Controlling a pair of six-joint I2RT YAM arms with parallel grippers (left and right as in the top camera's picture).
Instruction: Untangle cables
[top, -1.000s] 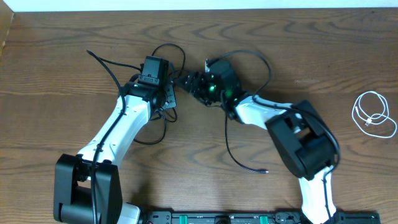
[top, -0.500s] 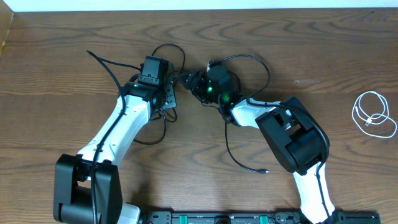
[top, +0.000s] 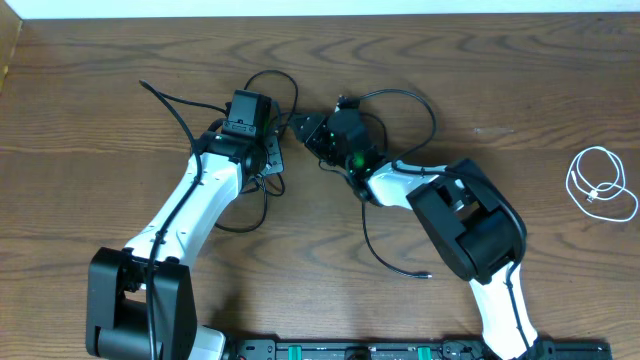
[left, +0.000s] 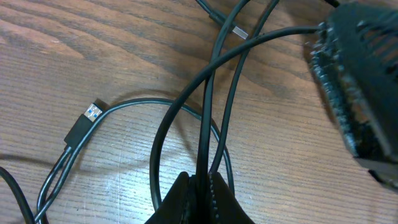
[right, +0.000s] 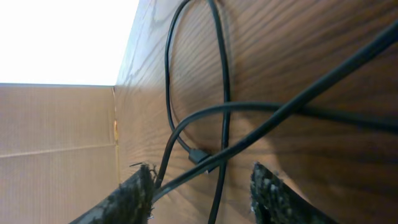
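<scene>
Black cables (top: 405, 93) lie tangled at the table's middle, with loose ends trailing left (top: 165, 97) and toward the front (top: 395, 262). My left gripper (left: 200, 186) is shut on one black cable strand (left: 205, 124) that rises from its jaws; a USB plug (left: 86, 119) lies beside it. My right gripper (right: 202, 193) stands open just right of the left one, facing it. Two crossing black strands (right: 217, 158) run between its fingers (right: 134, 193), one against the left pad. A short white cable (top: 600, 185) lies coiled far right, apart from both grippers.
The right gripper's body (left: 360, 93) crowds the upper right of the left wrist view. A cardboard wall (right: 56, 149) stands beyond the table's left edge. Both arm bases sit at the front edge (top: 350, 350).
The right gripper has shifted slightly back and down, and its jaws have narrowed. The left arm and its grip have not moved.
</scene>
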